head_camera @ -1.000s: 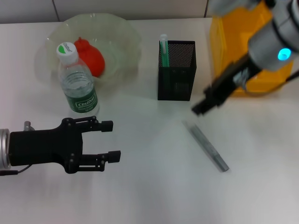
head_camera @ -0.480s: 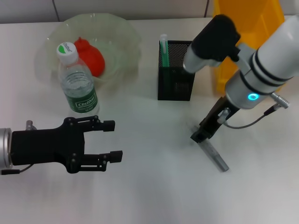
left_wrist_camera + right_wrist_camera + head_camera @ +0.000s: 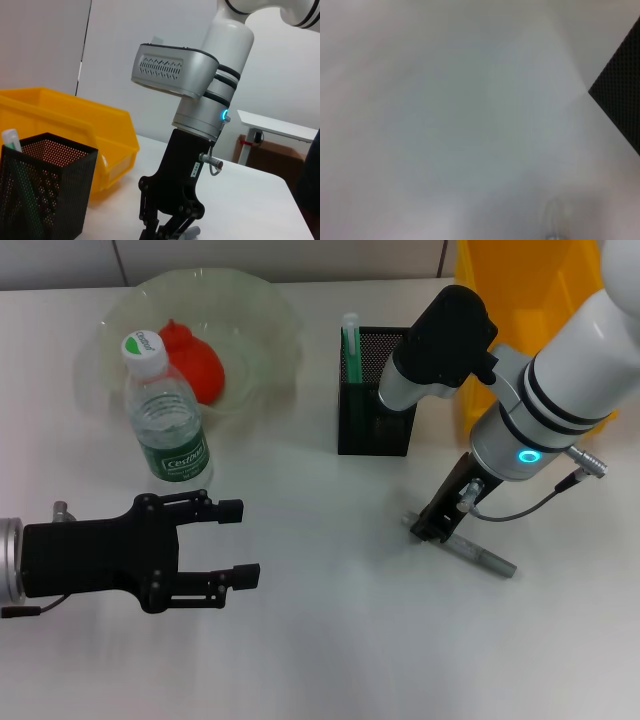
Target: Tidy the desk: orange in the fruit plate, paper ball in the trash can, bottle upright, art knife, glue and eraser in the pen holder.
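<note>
The art knife [image 3: 470, 551], a slim grey metal-looking stick, lies flat on the plain white desk [image 3: 330, 640], in front of the black mesh square pen holder [image 3: 378, 405] and a little to its right. I have my right gripper [image 3: 428, 527] down at the knife's far-left end, black fingers at the desk surface right on that tip. From my left wrist view the right gripper [image 3: 167, 231] shows its fingers angled inward around the grey end [image 3: 192, 232], but I cannot tell whether they have actually clamped it.

My left gripper [image 3: 232, 542] hovers low over the desk on the left, jaws spread wide, holding nothing.

The small clear plastic bottle [image 3: 168, 423] with green label and white-and-green cap stands upright just in front of the large translucent pale-green fruit plate [image 3: 270, 310] with its wavy rim. The red-orange lumpy orange [image 3: 195, 364] sits inside that plate. A pale green-and-white tube [image 3: 350, 338] stands in the pen holder's back-left corner; I see it again in the left wrist view [image 3: 11, 140]. The bright yellow rectangular trash can [image 3: 520, 290] stands behind my right arm, just right of the pen holder. My right wrist view gives me mostly blurred white desk and 1 dark corner of mesh [image 3: 622, 105].
</note>
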{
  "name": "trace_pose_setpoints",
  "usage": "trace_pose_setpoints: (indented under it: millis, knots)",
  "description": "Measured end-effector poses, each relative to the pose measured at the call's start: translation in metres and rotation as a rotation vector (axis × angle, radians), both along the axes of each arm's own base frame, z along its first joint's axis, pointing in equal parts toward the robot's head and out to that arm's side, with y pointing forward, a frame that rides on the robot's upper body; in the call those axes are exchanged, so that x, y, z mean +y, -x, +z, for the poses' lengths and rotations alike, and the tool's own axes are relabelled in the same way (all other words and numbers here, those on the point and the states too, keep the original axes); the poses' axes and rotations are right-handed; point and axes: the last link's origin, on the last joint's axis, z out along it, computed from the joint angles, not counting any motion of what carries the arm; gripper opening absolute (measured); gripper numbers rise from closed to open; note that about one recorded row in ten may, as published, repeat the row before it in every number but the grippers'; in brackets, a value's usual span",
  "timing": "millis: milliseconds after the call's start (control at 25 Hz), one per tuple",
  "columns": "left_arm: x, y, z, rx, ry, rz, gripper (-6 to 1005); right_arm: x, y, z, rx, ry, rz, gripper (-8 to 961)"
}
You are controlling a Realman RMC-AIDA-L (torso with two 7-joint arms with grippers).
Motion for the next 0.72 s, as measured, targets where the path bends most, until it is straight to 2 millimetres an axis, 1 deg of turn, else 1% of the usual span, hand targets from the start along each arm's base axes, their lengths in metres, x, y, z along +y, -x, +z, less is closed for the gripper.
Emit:
trace_pose_setpoints:
  millis: [120,200,280,320,440,520,600,640,720]
  knots:
    - [0.000,0.000,0.000,0.000,0.000,0.001,799,-0.002,0.002,0.003,0.012,-0.003,0.007,189]
    - [0.000,0.000,0.000,0.000,0.000,0.000,799,-0.003,0.006,0.009,0.038,-0.012,0.013,162]
    - [0.000,0.000,0.000,0.000,0.000,0.000,799,-0.004,0.013,0.023,0.099,-0.028,0.017,136]
    - [0.000,0.000,0.000,0.001,0.000,0.001,799,-0.003,0.018,0.033,0.153,-0.040,0.016,136]
    - [0.000,0.001,0.001,0.000,0.001,0.001,798,-0.003,0.026,0.072,0.415,-0.076,-0.001,136]
    - [-0.001,0.001,0.001,-0.001,0.002,0.001,798,0.000,0.028,0.102,0.675,-0.122,-0.001,137]
    - [-0.001,0.001,0.000,-0.002,0.003,0.002,798,0.005,0.022,0.124,0.921,-0.177,0.036,137]
    - [-0.001,0.000,-0.001,-0.003,0.003,0.002,798,0.007,0.018,0.129,1.023,-0.195,0.071,137]
    - [-0.001,-0.001,-0.002,-0.004,0.002,0.001,798,0.009,0.003,0.120,1.183,-0.235,0.119,137]
